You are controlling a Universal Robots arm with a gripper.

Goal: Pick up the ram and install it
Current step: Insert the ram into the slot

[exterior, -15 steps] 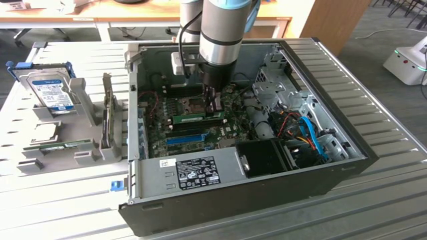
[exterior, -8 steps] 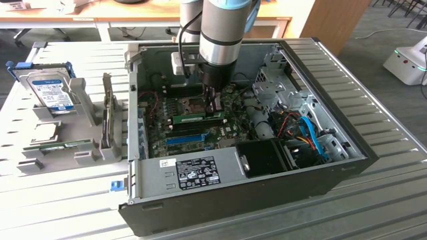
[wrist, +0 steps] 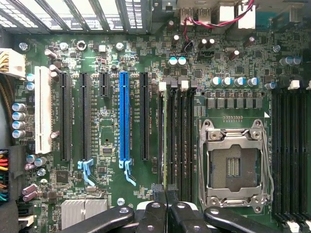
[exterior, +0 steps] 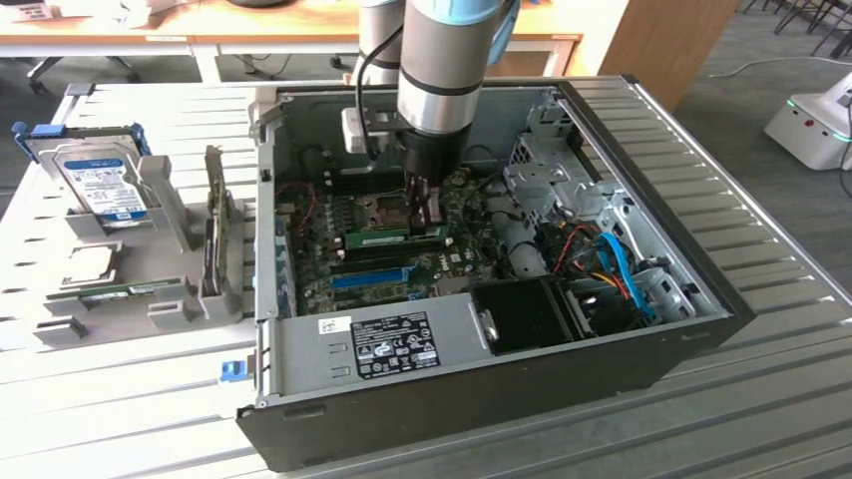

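The ram [exterior: 394, 238], a narrow green stick with a pale label, stands on edge in a memory slot on the motherboard [exterior: 440, 264] inside the open computer case. My gripper [exterior: 429, 218] hangs straight down over the stick's end on the exterior view's right, its tips at the stick's top edge. In the wrist view the ram [wrist: 170, 131] runs edge-on along a black slot up to my gripper [wrist: 166, 194]. The two black fingers [wrist: 157, 201] are close together, with the ram's top edge between them. Whether they touch the ram I cannot tell.
A blue expansion slot [wrist: 124, 116] lies beside the memory slots and an empty CPU socket [wrist: 235, 165] on the other side. A hard drive [exterior: 107, 185] and another green stick [exterior: 131, 291] rest in grey holders outside the case [exterior: 692, 329]. Cables [exterior: 613, 264] fill its corner.
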